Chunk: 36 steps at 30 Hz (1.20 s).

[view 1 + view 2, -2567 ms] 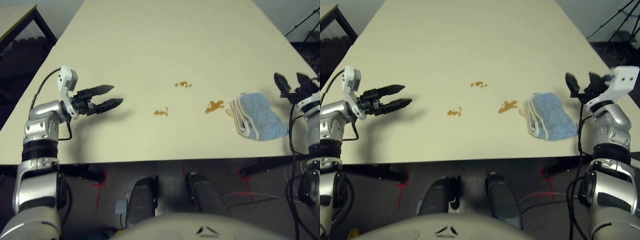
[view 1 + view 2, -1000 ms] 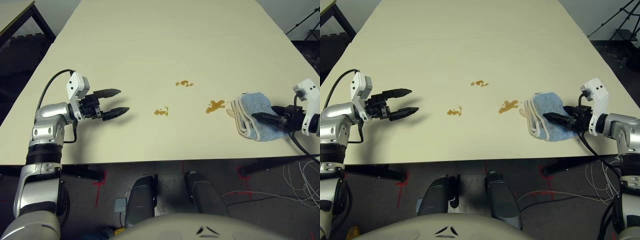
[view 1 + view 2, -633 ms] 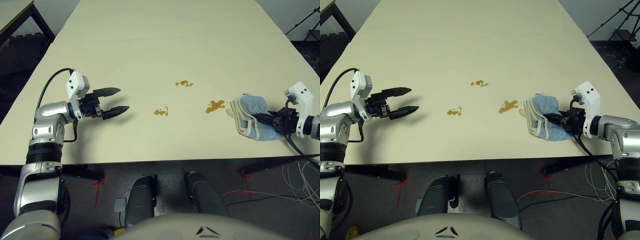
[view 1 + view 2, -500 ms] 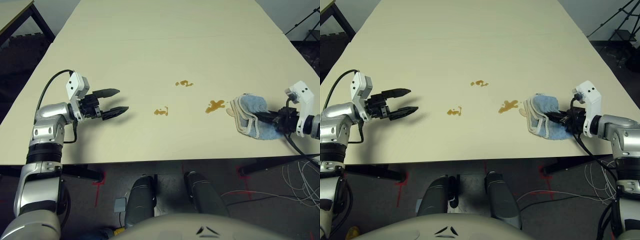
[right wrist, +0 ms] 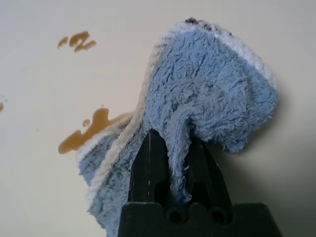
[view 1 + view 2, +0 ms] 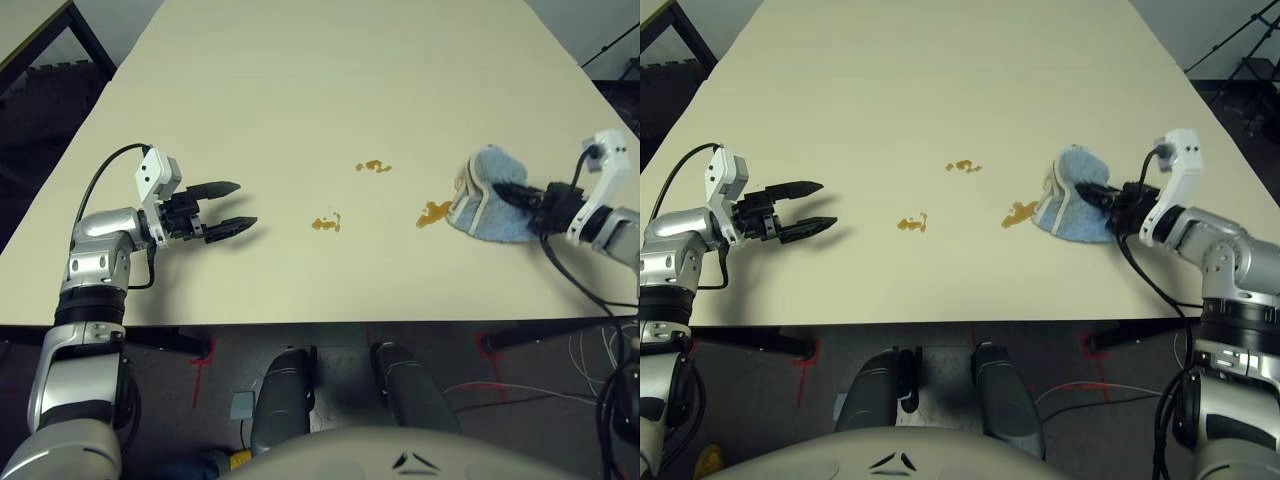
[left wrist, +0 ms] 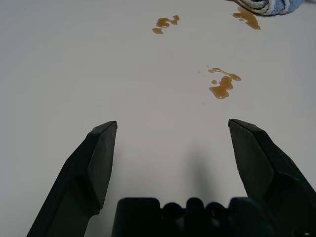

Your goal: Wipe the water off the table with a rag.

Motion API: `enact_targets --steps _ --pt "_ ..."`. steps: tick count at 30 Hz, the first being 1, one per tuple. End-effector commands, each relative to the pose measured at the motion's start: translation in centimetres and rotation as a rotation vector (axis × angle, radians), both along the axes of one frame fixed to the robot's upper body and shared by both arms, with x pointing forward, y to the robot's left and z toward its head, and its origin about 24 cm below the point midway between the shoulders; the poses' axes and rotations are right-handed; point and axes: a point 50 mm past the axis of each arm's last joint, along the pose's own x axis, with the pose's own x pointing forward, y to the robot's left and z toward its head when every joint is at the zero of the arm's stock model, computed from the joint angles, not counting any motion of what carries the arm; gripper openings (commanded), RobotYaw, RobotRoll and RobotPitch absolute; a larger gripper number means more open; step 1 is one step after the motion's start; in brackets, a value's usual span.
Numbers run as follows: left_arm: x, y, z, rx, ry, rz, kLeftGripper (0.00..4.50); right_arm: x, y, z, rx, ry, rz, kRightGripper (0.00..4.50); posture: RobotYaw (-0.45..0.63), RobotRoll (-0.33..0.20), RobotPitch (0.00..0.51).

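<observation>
The right gripper point(image 5: 178, 143) clenches a pinched fold of the blue rag point(image 5: 207, 84) beside the rightmost amber splotch point(image 6: 433, 213) on the cream table point(image 6: 300, 270); the left gripper point(image 6: 238, 208) hovers, fingers parted. The right wrist view shows dark specks point(image 5: 197, 21) on the rag's white edge.

Rag point(image 6: 487, 215) lies right of the water point(image 6: 325, 223) on table point(image 6: 300, 100).

Could not see where the largest splotch point(image 5: 91, 131) ended behind the rag's border. Found the surface point(image 6: 330, 100) cut off at the left eye view's top edge.
</observation>
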Motion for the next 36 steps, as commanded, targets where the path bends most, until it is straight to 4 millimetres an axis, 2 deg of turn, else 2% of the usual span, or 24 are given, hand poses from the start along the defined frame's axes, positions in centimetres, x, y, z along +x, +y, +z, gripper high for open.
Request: enact_targets --steps 1,11,14,21,29,36 --pt "0.1 0.1 0.1 0.03 0.003 -0.012 4.5 -0.2 1.1 -1.6 -0.013 0.044 0.034 0.12 -0.2 0.0 0.143" --pt "0.2 0.1 0.2 0.036 -0.002 -0.01 4.5 -0.2 6.6 -2.3 0.055 0.06 0.207 0.12 -0.19 0.0 0.139" --pt "0.1 0.1 0.2 0.036 -0.003 -0.008 4.5 -0.7 9.0 -2.5 0.086 0.077 0.285 0.12 -0.19 0.0 0.139" --pt "0.0 0.1 0.0 0.035 -0.002 -0.01 4.5 -1.4 11.5 -2.6 0.119 0.095 0.349 0.12 -0.19 0.0 0.139" --pt "0.0 -0.2 -0.3 0.034 0.001 -0.014 4.5 -1.6 11.6 -2.3 0.127 0.095 0.342 0.12 -0.2 0.0 0.141" --pt "0.1 -0.3 -0.4 0.039 0.003 -0.019 4.5 -0.8 7.5 -1.3 0.034 0.059 0.193 0.12 -0.2 0.0 0.142"
